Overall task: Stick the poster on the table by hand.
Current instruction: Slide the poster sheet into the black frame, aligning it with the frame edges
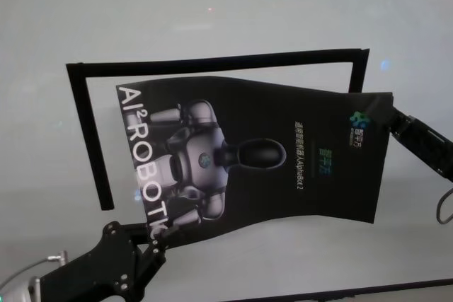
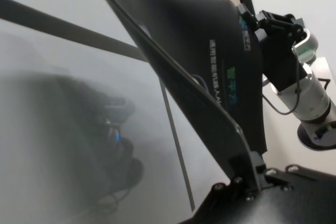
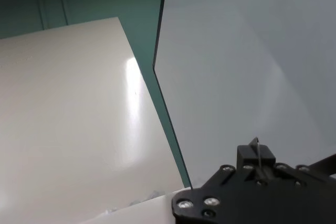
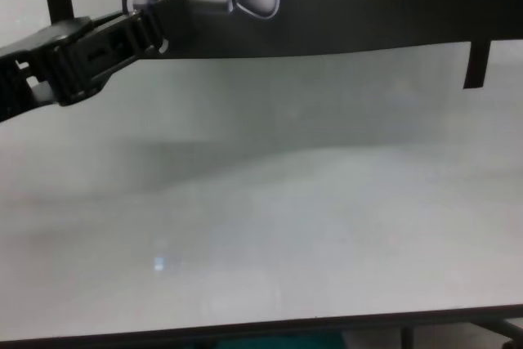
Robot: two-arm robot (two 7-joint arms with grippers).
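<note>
Left end effector (image 1: 157,237), nearest the robot at the front of the worktop (image 1: 233,5), is clamped on the near left corner of the poster (image 1: 283,153), just by the end of the white "AI² ROBOTIC" lettering; the chest view shows its fingers pinched over that same edge. From there the poster stretches away and to the right, its long axis running roughly left to right between the two arms, and it sags in the middle, held off the white surface rather than lying flat. Farther off, the right end effector (image 1: 386,119) is closed on the far right corner, beside the small logo. Beyond and around the sheet lies the black tape frame (image 1: 212,60), an open outline marking the target; the poster sits skewed over it, so I judge that lowering must square the edges to that outline first.
</note>
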